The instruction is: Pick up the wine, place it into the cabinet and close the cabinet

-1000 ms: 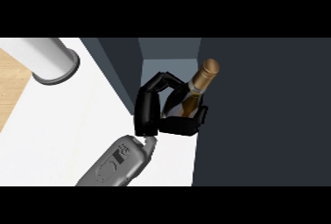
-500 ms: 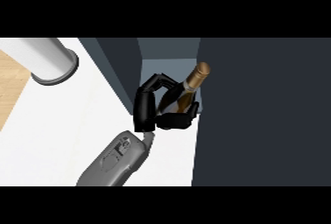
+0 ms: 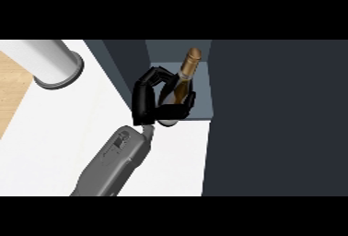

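The wine bottle (image 3: 185, 76) is dark with a brown-gold neck pointing away from me. It stands tilted at the front of the open cabinet's grey shelf (image 3: 202, 99). My left hand (image 3: 144, 100) is shut on it from the left, fingers curled over the far side of its body and thumb across the near side. The bottle's base shows just under the hand, at the shelf's front edge. The grey forearm (image 3: 112, 159) comes up from the lower edge over the white counter (image 3: 61, 138). My right hand shows nowhere.
A dark cabinet wall (image 3: 125, 57) rises left of the shelf. A large dark panel (image 3: 275, 120) fills the right side. A white cylinder on a grey base (image 3: 51, 62) stands at the counter's far left. Wooden floor (image 3: 10, 92) lies beyond the counter's left edge.
The hand and the bottle have moved away from me and slightly left, deeper onto the cabinet shelf. The bottle's neck leans less to the right than before.
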